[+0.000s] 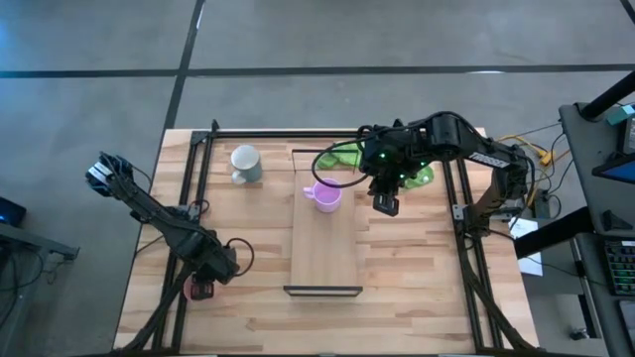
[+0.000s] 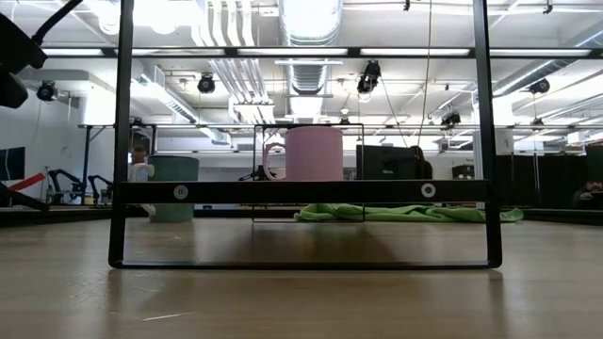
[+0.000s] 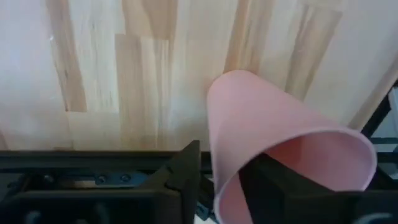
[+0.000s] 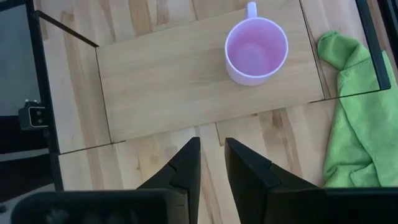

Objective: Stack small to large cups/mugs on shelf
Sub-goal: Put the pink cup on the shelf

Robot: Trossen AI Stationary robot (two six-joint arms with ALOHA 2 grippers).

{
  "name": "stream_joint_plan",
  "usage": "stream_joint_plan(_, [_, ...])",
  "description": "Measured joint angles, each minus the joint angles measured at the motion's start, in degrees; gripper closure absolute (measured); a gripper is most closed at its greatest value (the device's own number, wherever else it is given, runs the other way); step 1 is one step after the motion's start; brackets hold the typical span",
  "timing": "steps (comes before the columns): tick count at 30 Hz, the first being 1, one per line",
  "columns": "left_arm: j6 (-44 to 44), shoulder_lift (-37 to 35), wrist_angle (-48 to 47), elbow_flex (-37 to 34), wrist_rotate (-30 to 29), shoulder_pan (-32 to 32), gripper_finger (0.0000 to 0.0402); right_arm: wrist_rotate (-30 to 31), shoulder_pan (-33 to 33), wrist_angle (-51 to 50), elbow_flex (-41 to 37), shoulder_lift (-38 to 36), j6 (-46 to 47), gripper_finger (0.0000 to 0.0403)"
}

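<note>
- While our left gripper (image 1: 203,281) holds the salmon-pink cup (image 3: 283,155) low over the counter's (image 1: 417,258) left edge, one finger inside its rim, we should carry it level toward the shelf (image 1: 324,253).
- Our right gripper (image 4: 211,163), jaws nearly closed and empty, hangs beside the lilac mug (image 1: 325,195) standing on the shelf.
- White-grey mug (image 1: 245,164) waits on the counter.

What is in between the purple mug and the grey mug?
Nothing but bare wood. In the high view, the purple mug sits on the shelf, the grey mug stands on the table, and only tabletop lies between them.
</note>
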Motion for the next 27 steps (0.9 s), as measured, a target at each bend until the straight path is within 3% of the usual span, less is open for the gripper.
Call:
stream_joint_plan(3, [-0.16, -0.02, -0.14, 0.62, 1.15, 0.09, 0.0377, 0.00, 0.00, 0.02, 0.00, 0.00, 0.96, 0.0333])
stream_joint_plan(5, [-0.27, -0.02, -0.01, 2.27, 1.68, 0.51, 0.0393, 0.00, 0.00, 0.02, 0.00, 0.00, 1.09, 0.0332])
stream_joint_plan(12, [-4.77, 0.10, -0.44, 10.64, 0.85, 4.33, 0.0400, 0.00, 0.00, 0.20, 0.00, -0.02, 1.13, 0.0337])
stream_joint_plan(17, [-6.16, 0.09, -6.12, 17.02, -4.31, 9.59, 0.0401, 0.00, 0.02, 0.24, 0.00, -0.02, 1.18, 0.0337])
stream_joint_plan(22, [-2.36, 0.44, -17.77, 22.22, -10.31, 17.52, 0.0401, 0.00, 0.02, 0.26, 0.00, -0.02, 1.18, 0.0339])
stream_joint_plan(27, [5.40, 3.83, -17.55, 27.57, -11.22, 25.79, 0.0401, 0.00, 0.04, 0.20, 0.00, -0.02, 3.09, 0.0340])
